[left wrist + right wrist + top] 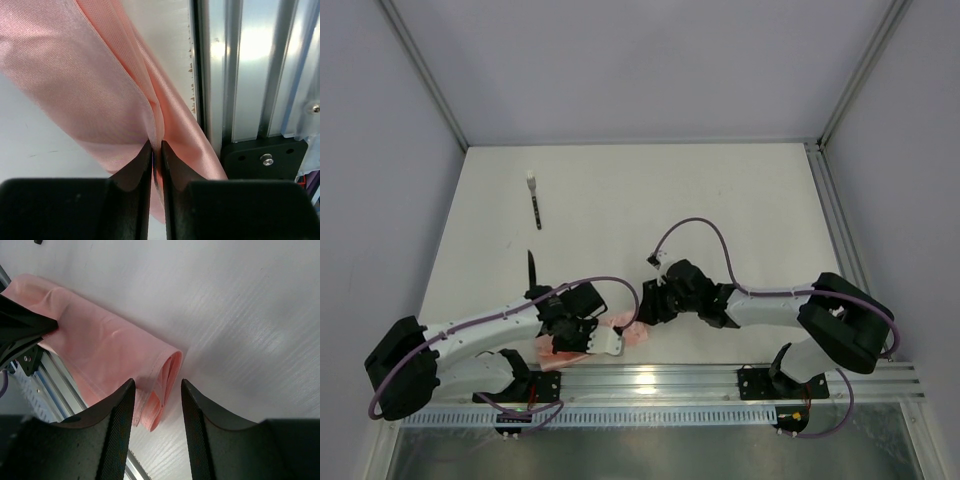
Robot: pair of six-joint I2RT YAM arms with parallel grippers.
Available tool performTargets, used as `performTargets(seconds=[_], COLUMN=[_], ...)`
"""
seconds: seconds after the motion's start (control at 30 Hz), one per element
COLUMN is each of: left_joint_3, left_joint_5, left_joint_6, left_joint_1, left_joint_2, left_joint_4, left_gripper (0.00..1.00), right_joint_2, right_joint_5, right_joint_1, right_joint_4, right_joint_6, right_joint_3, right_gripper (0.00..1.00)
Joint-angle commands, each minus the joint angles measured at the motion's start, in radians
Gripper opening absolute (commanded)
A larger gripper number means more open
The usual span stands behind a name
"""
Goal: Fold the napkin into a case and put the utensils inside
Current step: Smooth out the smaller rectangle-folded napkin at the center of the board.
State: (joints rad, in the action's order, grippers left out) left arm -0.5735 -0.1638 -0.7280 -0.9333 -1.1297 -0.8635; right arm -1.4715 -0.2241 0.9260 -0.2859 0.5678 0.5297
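One fold of napkin [75, 75] is pinched in my left hand [155, 147]; right hand [157, 385] open, astride its end.

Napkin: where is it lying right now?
Top view: the napkin lies folded at the table near edge, left of centre, along the metal rail.

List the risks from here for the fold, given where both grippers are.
1. The left gripper pinches the napkin right beside the metal rail; a pull might drag fabric over the edge of the table.
2. The right gripper straddles the folded end, jaws open; closing might crush or shift the layers.
3. The utensils lie far up the table; the fold might loosen once released to fetch them.
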Motion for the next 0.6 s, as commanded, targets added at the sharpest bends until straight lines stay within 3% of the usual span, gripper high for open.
performTargets(seconds=[0.0,0.33,0.57], left_joint_3=[-0.055,-0.071,-0.083], left_joint_5=[-0.094,-0.109,-0.117], left_joint_6=[-0.03,-0.034,-0.016], left_joint_1=[-0.012,-0.062,-0.121], left_joint_2=[0.004,-0.041,-0.126], left_joint_4=[-0.069,-0.115,-0.106], left_gripper=[0.13,0.13,0.13], right_joint_2=[0.004,0.075,0.082], right_joint_5=[0.006,0.072,0.026], right_joint_1=[0.022,0.042,0.042], right_joint_4=[0.042,0.188,0.251], right_joint_6=[-0.034,-0.104,-0.146], right_joint_3=[0.059,0.118,0.139], right_gripper=[0.45,0.46,0.45])
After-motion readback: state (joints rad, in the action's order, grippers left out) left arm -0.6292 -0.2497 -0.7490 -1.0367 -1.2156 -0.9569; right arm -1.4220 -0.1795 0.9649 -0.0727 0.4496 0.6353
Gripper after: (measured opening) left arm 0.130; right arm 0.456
